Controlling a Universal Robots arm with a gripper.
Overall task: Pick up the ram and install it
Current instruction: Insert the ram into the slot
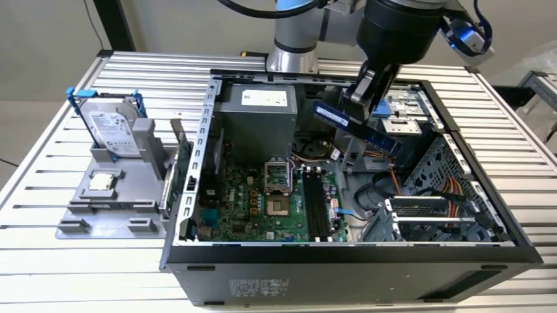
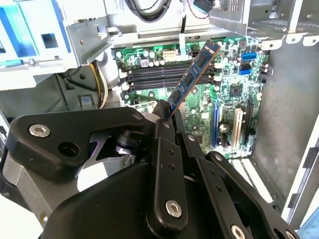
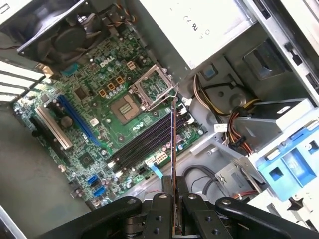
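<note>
Over the open computer case (image 1: 348, 252), the fingers (image 1: 359, 88) pinch the ram (image 1: 370, 132), its length tilted toward the motherboard (image 1: 252, 202).

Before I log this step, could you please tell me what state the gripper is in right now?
Gripper: shut on the ram, above the motherboard.

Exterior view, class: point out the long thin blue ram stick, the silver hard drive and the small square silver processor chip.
long thin blue ram stick (image 1: 379, 138), exterior view, on its free half.
silver hard drive (image 1: 113, 130), exterior view, on its labelled face.
small square silver processor chip (image 1: 103, 182), exterior view, on its top centre.
</note>
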